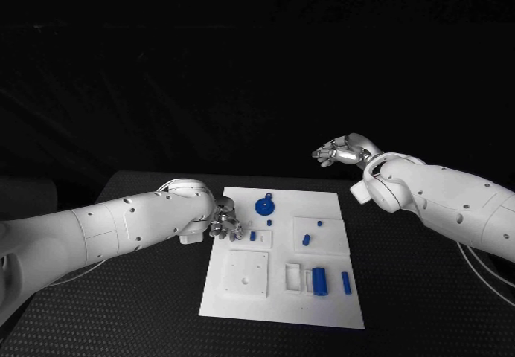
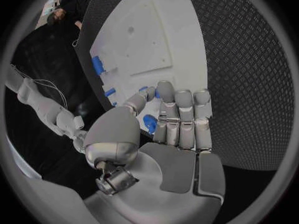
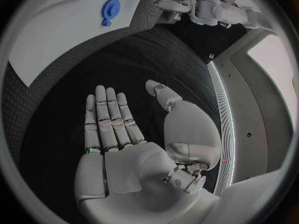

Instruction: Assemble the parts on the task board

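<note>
the left silver many-fingered hand point(image 1: 223, 222) hangs at the white rectangular task board's point(image 1: 322, 312) 9 o'clock edge, fingers straight and together, thumb apart, holding nothing. the right silver hand point(image 1: 344, 151) is lifted off the black table point(image 1: 429, 297) past the board's 1 o'clock corner, its fingers straight, together and empty. on the board, a blue round wheel-shaped part point(image 1: 265, 204) sits near 12 o'clock, a small blue peg point(image 1: 306, 239) near the centre, and a blue cylinder point(image 1: 320, 280) with a slim blue bar point(image 1: 345, 282) toward 5 o'clock.

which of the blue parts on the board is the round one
The blue wheel at the board's far edge; the other parts are short straight pieces.
</note>
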{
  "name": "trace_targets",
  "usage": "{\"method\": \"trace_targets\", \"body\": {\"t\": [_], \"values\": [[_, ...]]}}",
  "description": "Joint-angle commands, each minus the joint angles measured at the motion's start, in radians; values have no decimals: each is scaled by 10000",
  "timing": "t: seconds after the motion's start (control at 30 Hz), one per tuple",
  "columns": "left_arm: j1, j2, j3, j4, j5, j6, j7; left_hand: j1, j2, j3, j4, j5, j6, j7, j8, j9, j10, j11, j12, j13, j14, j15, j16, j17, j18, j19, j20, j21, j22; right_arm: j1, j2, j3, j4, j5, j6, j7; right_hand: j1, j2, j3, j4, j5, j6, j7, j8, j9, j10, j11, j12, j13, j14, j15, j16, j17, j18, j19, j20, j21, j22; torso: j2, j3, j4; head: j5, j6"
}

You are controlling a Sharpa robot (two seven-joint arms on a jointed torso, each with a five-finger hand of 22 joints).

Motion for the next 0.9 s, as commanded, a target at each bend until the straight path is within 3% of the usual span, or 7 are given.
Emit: {"method": "trace_targets", "body": {"t": [0.03, 0.9], "values": [[-4, 8, 0, -2, 50, 128, 15, 296, 252, 731, -680, 47, -6, -73, 70, 21, 117, -215, 19, -9, 2, -60, 23, -18, 150, 78, -676, 55, 178, -2, -3, 2, 8, -5, 112, 69, -10, 106, -44, -25, 62, -69, 191, 59, -15, 59, 11, -40, -10, 51, 32, -63, 15, 180, 11, 64, -44, 14, 3, 2, 0, 0, -11], [-161, 218, -4, -214, 25, 193, -122, 263, 262, 720, -662, 36, -10, -65, 56, 43, 136, -206, 13, -14, 10, -62, 18, -28, 145, 88, -672, 52, 174, -4, -4, 2, 13, -5, 111, 72, -12, 107, -45, -27, 64, -69, 191, 62, -21, 60, 11, -41, -10, 52, 32, -69, 20, 184, 15, 67, -59, 28, 1, 5, -5, -3, -39]]}}
